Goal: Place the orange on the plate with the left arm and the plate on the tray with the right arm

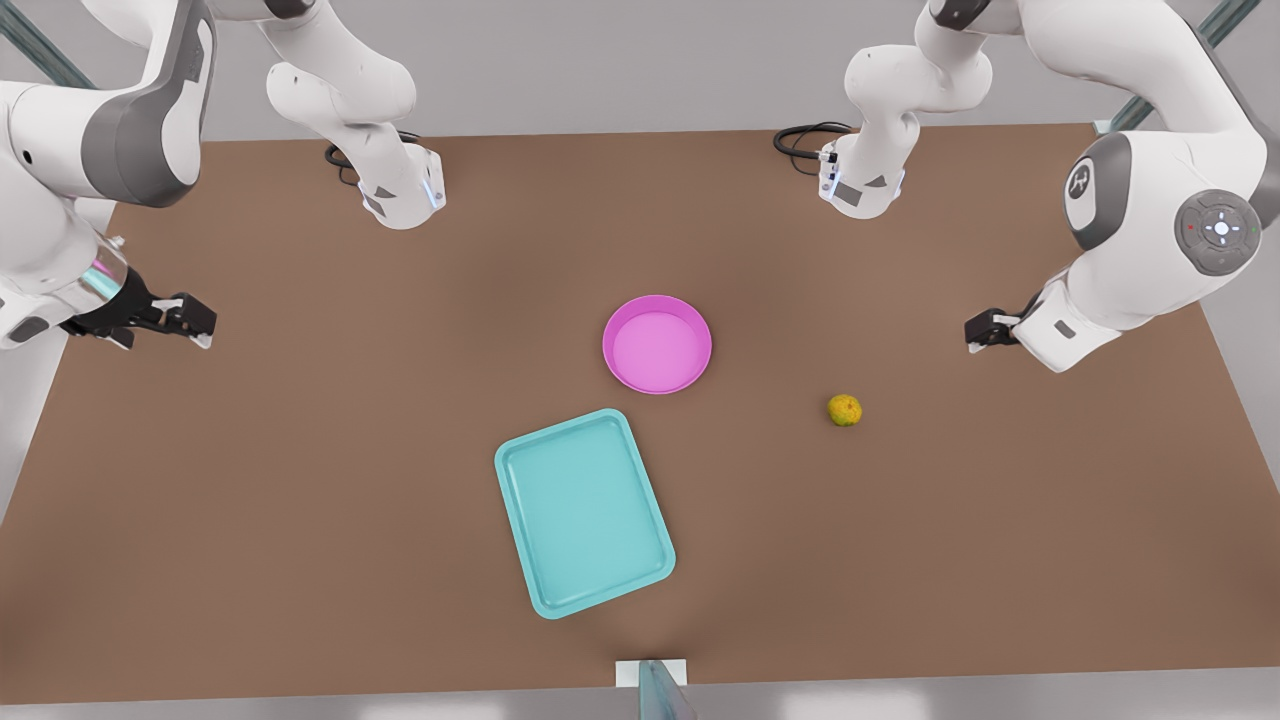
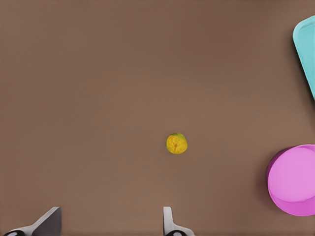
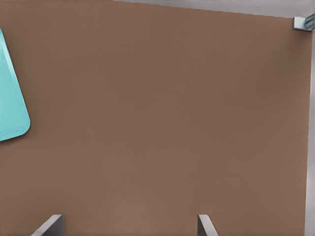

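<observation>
Both claws are hanging open and empty over the desk (image 1: 300,480): the left claw (image 1: 985,330) nearest the orange (image 1: 845,410), the right claw (image 1: 190,320) waiting, well apart from the pink plate (image 1: 657,345) and teal tray (image 1: 583,511).

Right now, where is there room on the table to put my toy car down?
Plenty: the table is bare between the tray and the right gripper, and also beyond the orange, below the left gripper. It is tightest in the middle, where the plate nearly meets the tray.

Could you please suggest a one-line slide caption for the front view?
Both open grippers, left and right, wait apart; orange, pink plate and teal tray lie separate on the table.
</observation>
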`<control>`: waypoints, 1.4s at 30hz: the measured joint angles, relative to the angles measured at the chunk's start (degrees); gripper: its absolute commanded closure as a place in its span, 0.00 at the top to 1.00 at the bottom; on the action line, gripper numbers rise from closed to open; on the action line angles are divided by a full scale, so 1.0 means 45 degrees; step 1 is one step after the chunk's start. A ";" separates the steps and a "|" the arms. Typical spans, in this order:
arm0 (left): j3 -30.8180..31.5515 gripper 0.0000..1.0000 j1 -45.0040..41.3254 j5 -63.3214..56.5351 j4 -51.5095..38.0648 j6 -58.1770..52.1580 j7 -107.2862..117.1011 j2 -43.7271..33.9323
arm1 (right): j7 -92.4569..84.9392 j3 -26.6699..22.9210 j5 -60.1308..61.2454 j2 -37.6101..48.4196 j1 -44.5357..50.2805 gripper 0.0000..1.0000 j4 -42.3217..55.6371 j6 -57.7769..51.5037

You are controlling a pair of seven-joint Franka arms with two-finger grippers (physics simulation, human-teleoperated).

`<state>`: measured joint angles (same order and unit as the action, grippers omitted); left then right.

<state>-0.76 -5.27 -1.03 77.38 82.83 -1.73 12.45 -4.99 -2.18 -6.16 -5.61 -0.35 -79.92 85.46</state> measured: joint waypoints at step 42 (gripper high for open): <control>-0.0007 0.70 -0.1816 0.0557 0.8044 1.1155 0.0689 0.4434 | -0.0310 -0.0004 -0.0063 -0.0312 0.0017 1.00 -0.0098 0.0062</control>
<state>-0.80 -13.45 1.48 113.57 133.03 1.37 32.41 -6.38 -2.19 -6.45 -7.01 -0.27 -80.36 85.74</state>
